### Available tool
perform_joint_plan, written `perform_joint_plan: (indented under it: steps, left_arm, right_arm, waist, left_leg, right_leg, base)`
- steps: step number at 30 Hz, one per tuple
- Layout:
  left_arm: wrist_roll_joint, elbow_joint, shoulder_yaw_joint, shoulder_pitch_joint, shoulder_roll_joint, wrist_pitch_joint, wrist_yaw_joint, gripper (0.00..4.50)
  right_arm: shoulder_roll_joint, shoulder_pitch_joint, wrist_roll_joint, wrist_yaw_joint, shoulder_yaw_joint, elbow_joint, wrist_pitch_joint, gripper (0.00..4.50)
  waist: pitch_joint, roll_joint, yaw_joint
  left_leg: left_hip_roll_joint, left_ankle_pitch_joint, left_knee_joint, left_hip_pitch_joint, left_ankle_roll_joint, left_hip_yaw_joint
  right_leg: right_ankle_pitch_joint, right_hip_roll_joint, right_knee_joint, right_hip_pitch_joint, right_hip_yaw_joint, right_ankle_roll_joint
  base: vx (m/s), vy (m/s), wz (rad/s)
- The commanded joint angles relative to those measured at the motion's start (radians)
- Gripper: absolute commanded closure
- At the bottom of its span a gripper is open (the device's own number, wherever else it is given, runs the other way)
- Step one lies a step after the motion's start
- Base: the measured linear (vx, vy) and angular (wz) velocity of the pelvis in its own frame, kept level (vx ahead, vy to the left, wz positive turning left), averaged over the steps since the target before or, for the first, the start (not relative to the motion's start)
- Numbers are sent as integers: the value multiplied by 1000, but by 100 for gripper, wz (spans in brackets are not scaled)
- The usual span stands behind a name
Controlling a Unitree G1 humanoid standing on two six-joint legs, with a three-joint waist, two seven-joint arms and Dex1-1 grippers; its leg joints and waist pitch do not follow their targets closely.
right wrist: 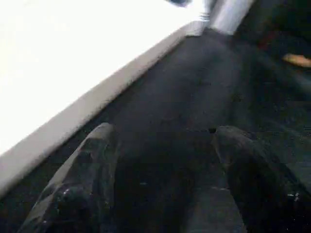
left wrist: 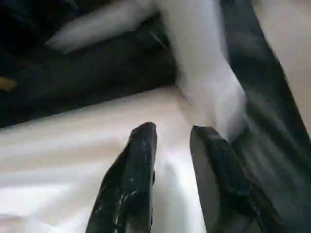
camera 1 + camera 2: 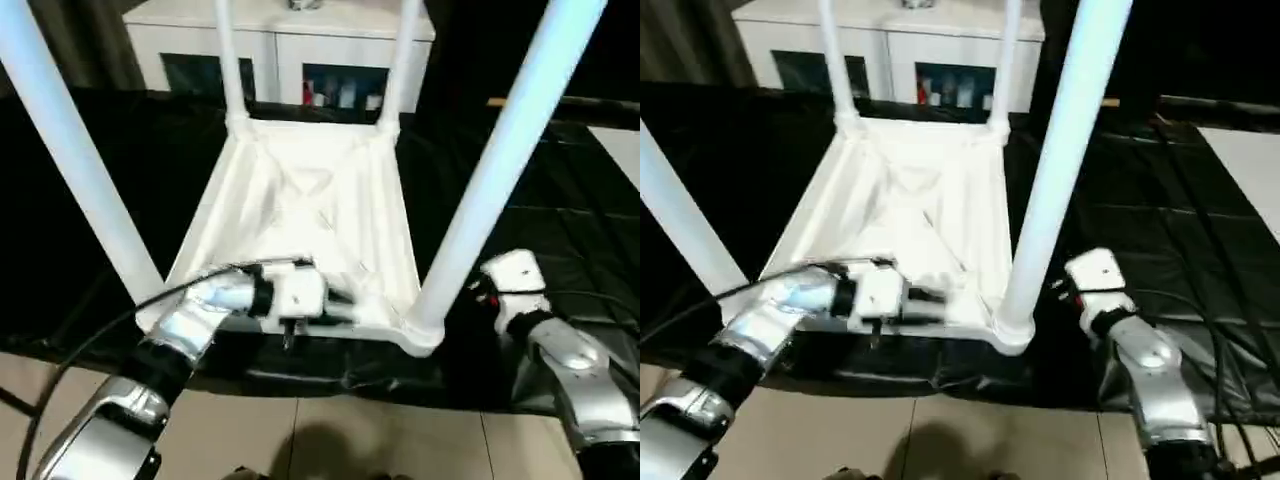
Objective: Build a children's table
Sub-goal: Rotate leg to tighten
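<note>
1. A large work table under a crinkled black cover [image 3: 560, 230] fills the middle ground; behind it stands a white cabinet with glass doors [image 3: 280, 55], and pale floor tiles [image 3: 330, 440] lie in front of the table's near edge.
2. The children's table [image 3: 300, 215] lies upside down on the black cover, its ribbed, X-braced underside facing up.
3. Four white tube legs stand up from its corner sockets: the near-left leg [image 3: 75, 150], the near-right leg [image 3: 500, 165], and two far legs [image 3: 228, 60] by the cabinet.
4. The left gripper [image 2: 172, 138] reaches across the near edge of the upturned top, between the two near legs. Its black fingers [image 2: 133, 179] stand slightly apart over the white plastic, with nothing clamped between them.
5. The right gripper [image 1: 163, 133] sits over the black cover just beside the table's right edge, near the near-right leg. Its fingers [image 1: 87, 170] are spread wide and hold nothing.
</note>
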Motion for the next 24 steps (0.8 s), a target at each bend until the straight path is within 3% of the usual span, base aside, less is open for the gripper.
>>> perform_joint_plan:
  steps: [1,3,5,6,7,10,11,12,14,15,16,17,18,19,21,24]
  left_arm:
    - [-105,-137,69,68,-9,82,43,286]
    - [-150,-245,110,142,-13,151,111,280]
    - [-170,-362,144,228,-25,203,201,274]
    - [-172,-442,169,289,-38,230,270,264]
    - [-170,-491,188,329,-47,245,313,242]
    - [-160,-572,227,397,-69,245,383,233]
    - [-152,-635,299,456,-123,271,495,233]
    - [-150,-649,318,470,-137,277,522,221]
    - [-171,-716,394,531,-190,398,664,200]
    - [-185,-740,410,548,-201,448,713,200]
    - [-190,-755,412,561,-202,464,730,200]
    - [-175,-773,404,573,-202,474,748,200]
    - [-164,-785,396,580,-199,480,755,200]
    - [-145,-795,379,589,-196,476,757,200]
    - [-129,-813,367,599,-211,500,774,200]
    - [-117,-823,369,600,-220,513,776,200]
  right_arm:
    - [37,11,23,-112,-91,-57,22,116]
    - [72,46,37,-167,-128,-125,8,116]
    - [116,99,70,-185,-147,-221,-2,116]
    - [145,141,102,-173,-147,-286,-18,116]
    - [160,171,121,-157,-139,-326,-33,116]
    - [174,227,142,-126,-109,-386,-61,100]
    - [189,276,142,-128,-89,-432,-57,100]
    - [192,287,139,-131,-85,-442,-56,90]
    - [204,325,99,-168,-69,-486,-28,83]
    - [210,333,81,-187,-70,-501,-12,83]
    - [216,334,82,-194,-70,-510,12,83]
    - [218,330,70,-200,-68,-515,34,83]
    - [219,328,66,-200,-65,-518,48,83]
    - [221,321,69,-200,-61,-516,57,83]
    - [217,304,82,-190,-46,-513,72,83]
    - [204,299,75,-176,-31,-516,77,83]
  waist:
    - [-62,-6,-1]
    - [-63,-3,-3]
    - [-64,-1,-4]
    - [-62,8,-5]
    - [-64,6,-7]
    - [-62,8,-10]
    - [-61,13,-12]
    - [-56,10,-15]
    - [-53,8,-15]
    - [-56,-10,-19]
    - [-48,-4,-20]
    - [-49,-10,-22]
    - [-49,-4,-22]
    - [-48,-14,-25]
    - [-45,-6,-22]
    - [-42,-14,-27]
  left_leg:
    - [53,-418,-99,19,-5,-26]
    - [49,-435,-95,25,-2,-23]
    - [52,-419,-98,16,4,-26]
    - [51,-426,-98,17,6,-25]
    - [56,-413,-99,11,12,-27]
    - [52,-409,-101,11,17,-26]
    - [53,-420,-101,12,13,-26]
    - [55,-434,-102,8,9,-25]
    - [50,-462,-101,12,5,-27]
    - [47,-452,-97,7,0,-28]
    - [44,-467,-99,11,1,-29]
    - [41,-478,-97,14,-1,-30]
    - [40,-489,-97,17,-11,-35]
    - [41,-495,-97,16,-13,-36]
    - [42,-530,-99,25,-29,-39]
    - [40,-558,-102,21,-41,-44]
  right_leg:
    - [-424,-33,-61,28,28,-183]
    - [-437,-23,-63,19,27,-173]
    - [-408,-23,-58,28,29,-158]
    - [-399,-19,-59,22,29,-153]
    - [-357,-21,-54,30,30,-151]
    - [-355,-11,-59,29,29,-142]
    - [-358,-9,-56,27,29,-143]
    - [-374,-11,-62,30,30,-134]
    - [-457,-12,-71,24,28,-108]
    - [-496,-11,-63,26,29,-85]
    - [-566,-10,-80,15,28,-57]
    - [-602,-8,-85,11,26,-38]
    - [-633,-7,-90,7,26,-10]
    - [-641,-4,-93,5,26,0]
    - [-644,-2,-98,-2,26,14]
    - [-656,-1,-102,2,25,22]
  base:
    - [0,0,0]
    - [0,0,0]
    - [0,0,0]
    - [0,0,0]
    - [0,0,0]
    - [17,-6,0]
    - [0,0,0]
    - [0,0,0]
    - [0,0,0]
    - [0,0,0]
    - [0,0,0]
    - [0,0,0]
    - [0,0,0]
    - [0,0,0]
    - [0,0,0]
    - [0,0,0]
